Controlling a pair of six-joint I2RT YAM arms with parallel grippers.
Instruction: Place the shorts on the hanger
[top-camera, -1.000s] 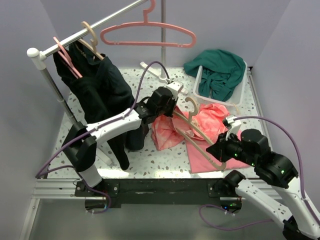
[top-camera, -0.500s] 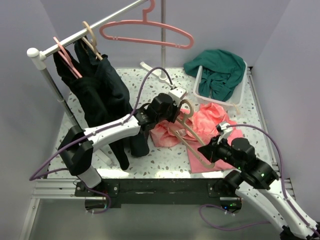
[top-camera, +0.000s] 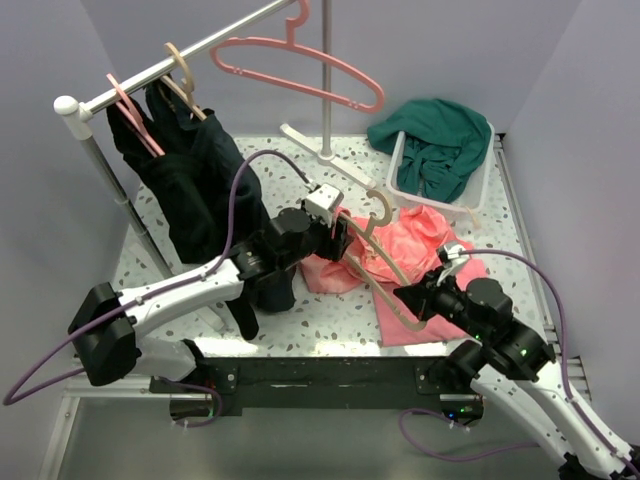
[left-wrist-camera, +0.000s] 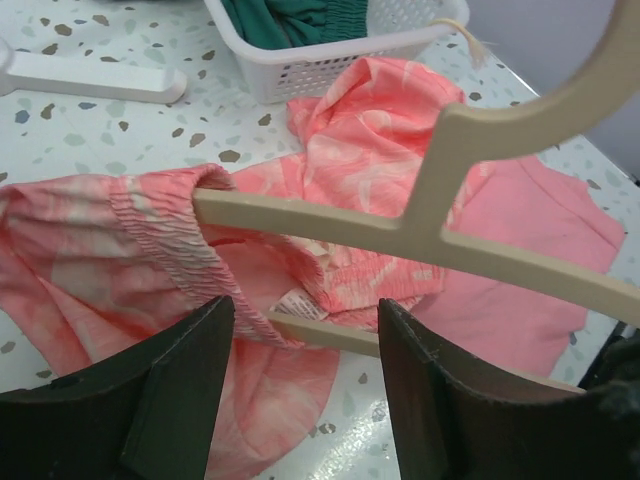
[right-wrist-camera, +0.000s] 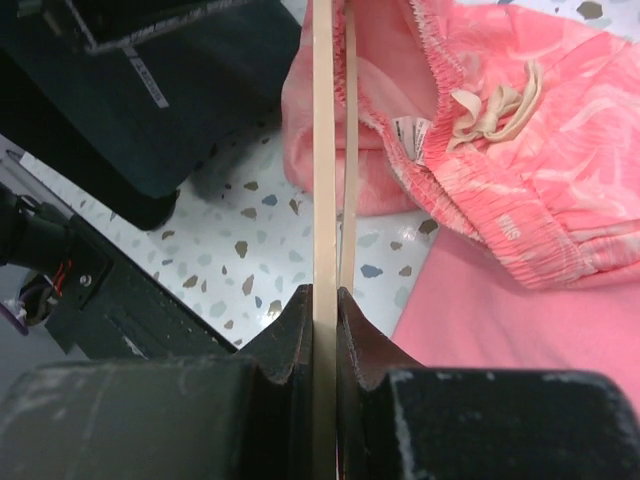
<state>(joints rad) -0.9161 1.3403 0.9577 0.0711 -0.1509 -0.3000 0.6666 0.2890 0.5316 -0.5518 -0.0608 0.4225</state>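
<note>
The beige hanger (top-camera: 385, 262) slants above the table, and my right gripper (top-camera: 410, 298) is shut on its lower end; the right wrist view shows the hanger (right-wrist-camera: 323, 150) edge-on between the closed jaws of that gripper (right-wrist-camera: 325, 300). The salmon-pink shorts (top-camera: 425, 235) lie crumpled under it. In the left wrist view the shorts' (left-wrist-camera: 150, 215) elastic waistband is pulled over the left tip of the hanger (left-wrist-camera: 300, 215). My left gripper (left-wrist-camera: 305, 390) stands open just short of the fabric, with nothing between its fingers (left-wrist-camera: 180, 400). From above, the left gripper (top-camera: 340, 240) is at the shorts' left side.
A plain pink cloth (top-camera: 440, 315) lies under the shorts near the front right. A white basket (top-camera: 480, 190) holds a teal garment (top-camera: 435, 140) at the back right. Dark clothes (top-camera: 200, 180) hang on the rack at the left, and a pink hanger (top-camera: 300, 65) hangs from the rail.
My left gripper has opened, let go of the shorts and drawn back to the left. The shorts have dropped lower on the hanger. The pink hanger on the rail has swung.
</note>
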